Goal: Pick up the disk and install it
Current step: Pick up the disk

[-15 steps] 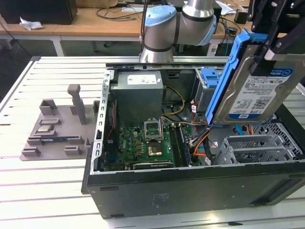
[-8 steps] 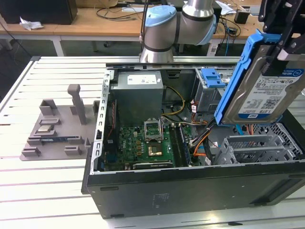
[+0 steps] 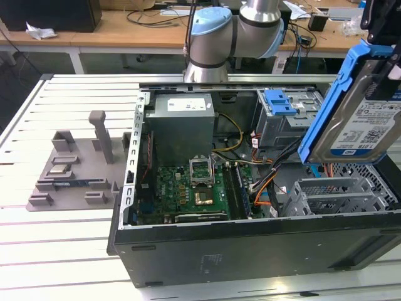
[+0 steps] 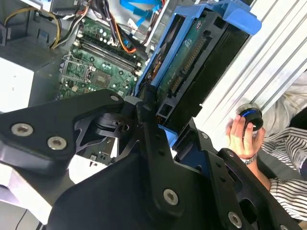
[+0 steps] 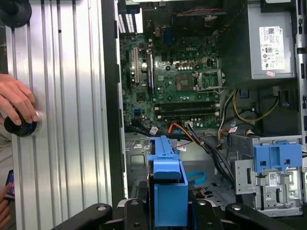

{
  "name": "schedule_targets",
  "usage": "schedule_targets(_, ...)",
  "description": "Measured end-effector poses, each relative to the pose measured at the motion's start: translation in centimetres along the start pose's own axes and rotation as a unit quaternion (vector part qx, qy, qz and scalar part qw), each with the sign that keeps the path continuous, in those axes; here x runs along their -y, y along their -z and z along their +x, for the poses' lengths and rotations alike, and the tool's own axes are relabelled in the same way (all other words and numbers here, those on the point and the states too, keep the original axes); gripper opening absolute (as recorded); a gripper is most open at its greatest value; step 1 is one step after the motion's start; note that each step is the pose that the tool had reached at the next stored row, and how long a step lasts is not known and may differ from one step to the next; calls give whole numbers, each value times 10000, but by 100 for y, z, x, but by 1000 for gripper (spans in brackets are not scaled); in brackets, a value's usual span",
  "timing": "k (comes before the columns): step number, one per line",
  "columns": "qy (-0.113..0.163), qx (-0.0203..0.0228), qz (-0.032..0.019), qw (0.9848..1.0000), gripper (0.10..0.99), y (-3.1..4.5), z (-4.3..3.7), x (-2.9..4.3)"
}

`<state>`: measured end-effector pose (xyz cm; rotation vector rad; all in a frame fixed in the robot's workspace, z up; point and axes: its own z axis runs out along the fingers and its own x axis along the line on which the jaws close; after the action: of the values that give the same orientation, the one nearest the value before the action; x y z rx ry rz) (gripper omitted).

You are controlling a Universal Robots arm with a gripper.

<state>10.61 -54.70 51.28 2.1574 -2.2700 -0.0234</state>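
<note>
**Exterior view:** The disk (image 3: 366, 119), a silver drive in its blue carrier, hangs tilted on edge above the open computer case (image 3: 250, 235). It is at the exterior view's right, over the perforated drive cage (image 3: 341, 191). The arm (image 3: 232, 31) rises behind the case, which lies on the slatted tabletop (image 3: 62, 244). The pick-up looks done. The install is not yet made, as the disk appears clear of every bay.

**Second wrist view:** The hand (image 4: 168, 124) is clamped on the disk's carrier, with one black finger (image 4: 145, 108) pressed against the blue frame. Beside the case, a person's hand (image 4: 242, 136) rests on a round black knob (image 4: 250, 120).

**First wrist view:** The disk (image 5: 168, 187) shows end-on between the fingers, above the case floor. A bundle of cables (image 5: 211, 148) runs just beside it. A lone blue bracket (image 5: 277, 160) sits in the neighbouring cage, and the power supply (image 5: 271, 40) is well apart. Seating the drive would seem to call for squaring the carrier to its bay and keeping off the cables and the case wall. There is open room above but little to either side.
</note>
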Motion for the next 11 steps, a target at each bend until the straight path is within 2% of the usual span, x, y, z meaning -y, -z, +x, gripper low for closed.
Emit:
schedule_targets(2, 0, -2, -3, 10000, 373, -11, -3, 52)
schedule_targets(4, 0, -2, -7, 10000, 373, -54, -5, 92)
schedule_targets(11, 0, -2, -7, 10000, 373, -103, -6, 130)
